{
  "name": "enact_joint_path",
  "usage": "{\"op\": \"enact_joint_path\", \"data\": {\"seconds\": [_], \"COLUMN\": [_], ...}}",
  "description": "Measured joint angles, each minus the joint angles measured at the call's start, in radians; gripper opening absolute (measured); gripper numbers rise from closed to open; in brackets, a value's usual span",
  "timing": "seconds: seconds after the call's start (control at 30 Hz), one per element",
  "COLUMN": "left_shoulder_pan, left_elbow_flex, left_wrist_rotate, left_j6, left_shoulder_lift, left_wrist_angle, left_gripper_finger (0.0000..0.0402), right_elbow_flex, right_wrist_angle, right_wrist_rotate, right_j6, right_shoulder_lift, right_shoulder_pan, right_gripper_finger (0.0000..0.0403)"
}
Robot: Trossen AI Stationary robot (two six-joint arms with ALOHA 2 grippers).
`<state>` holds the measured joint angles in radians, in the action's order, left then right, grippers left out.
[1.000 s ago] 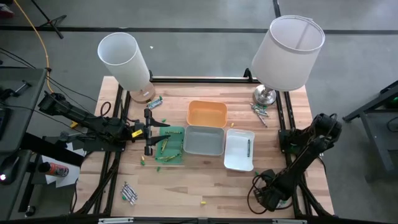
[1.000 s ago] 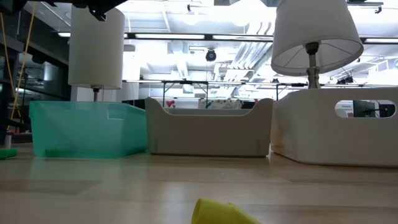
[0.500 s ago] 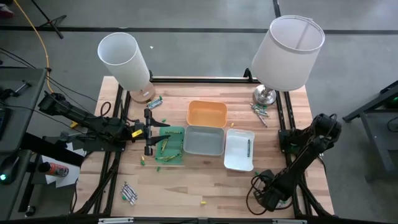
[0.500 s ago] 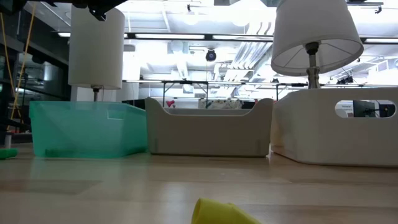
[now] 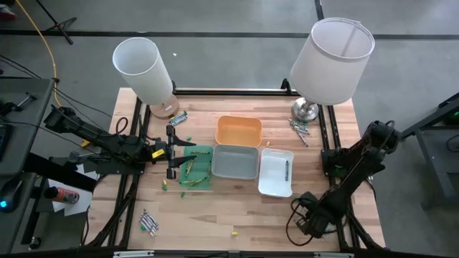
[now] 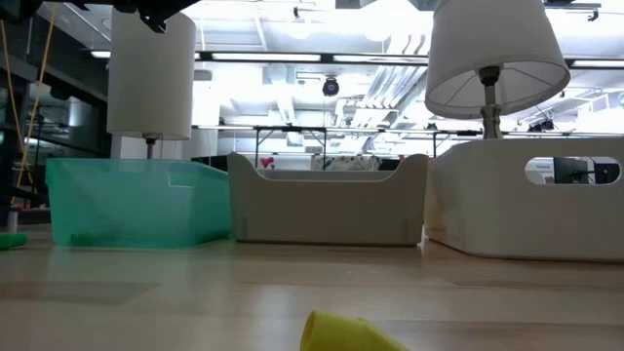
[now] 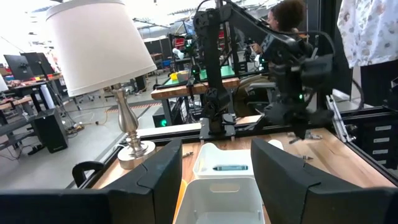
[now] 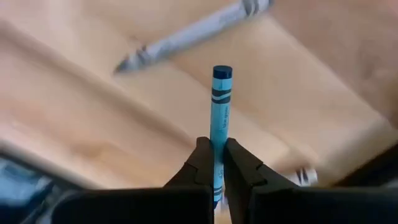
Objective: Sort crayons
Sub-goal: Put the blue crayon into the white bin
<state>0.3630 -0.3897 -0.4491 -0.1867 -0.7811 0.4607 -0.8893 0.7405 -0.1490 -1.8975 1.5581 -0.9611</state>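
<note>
wooden worktop (image 5: 215, 215) on a black frame, grey floor around it, 2 white-shaded lamps at its far edge: a tall cylinder lamp (image 5: 143, 68) at the far left corner and a wider shaded lamp (image 5: 331, 59) at the far right corner.

near the middle sit 4 small trays: a green tray (image 5: 196, 166) toward the left, a grey tray (image 5: 234, 162) beside it, an orange tray (image 5: 238, 130) just behind the grey one, and a white tray (image 5: 275, 174) to the right. the green tray holds several green and yellow crayons (image 5: 189, 166); the white tray holds 1 dark teal crayon (image 5: 286, 170). more crayons lie loose: a small cluster by the base of the wide lamp (image 5: 300, 129), a few near the front left corner (image 5: 149, 222), a yellow one near the front edge (image 5: 233, 233), and a few near the cylinder lamp's base (image 5: 177, 116).

the left gripper (image 5: 172, 151) hangs over the left side of the green tray, its fingers standing wide apart with nothing between them.

the right gripper (image 8: 214, 163) is at the front right corner of the worktop, and in its wrist view its jaws are pinched tight on a blue crayon (image 8: 219, 115) that sticks straight out past the fingertips. a grey crayon (image 8: 193, 34) lies on the wood beyond it.

in the left wrist view a person sits in the room behind the right arm.
</note>
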Motion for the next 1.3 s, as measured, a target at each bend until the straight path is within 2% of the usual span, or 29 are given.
{"op": "enact_joint_path", "data": {"seconds": [0.17,0.3,0.47,0.8,0.93,1.1,1.3], "left_shoulder_pan": [0.0,0.0,0.0,0.0,0.0,0.0,0.023], "left_elbow_flex": [0.0,0.0,0.0,0.0,0.0,-0.009,-0.068], "left_wrist_rotate": [0.0,0.0,0.0,0.0,0.0,-0.002,-0.003], "left_j6": [0.0,0.002,0.029,0.045,0.045,0.09,0.2], "left_shoulder_lift": [0.0,0.0,0.0,0.0,0.0,0.016,0.088], "left_wrist_angle": [0.0,0.0,-0.003,-0.016,-0.038,-0.094,-0.287], "left_gripper_finger": [0.0177,0.0177,0.0177,0.0177,0.0177,0.0177,0.0177], "right_elbow_flex": [0.0,-0.001,-0.002,-0.003,-0.004,-0.005,-0.004], "right_wrist_angle": [-0.095,-0.27,-0.471,-0.527,-0.525,-0.479,-0.291], "right_wrist_rotate": [0.08,0.254,0.436,0.659,0.723,0.745,0.76], "right_j6": [0.126,0.289,0.575,1.279,1.498,1.611,1.543], "right_shoulder_lift": [-0.083,-0.113,-0.111,-0.111,-0.111,-0.111,-0.116], "right_shoulder_pan": [0.0,0.004,0.051,0.293,0.406,0.498,0.483], "right_gripper_finger": [0.0001,0.0,0.0,0.0,0.0,0.0,0.0]}}
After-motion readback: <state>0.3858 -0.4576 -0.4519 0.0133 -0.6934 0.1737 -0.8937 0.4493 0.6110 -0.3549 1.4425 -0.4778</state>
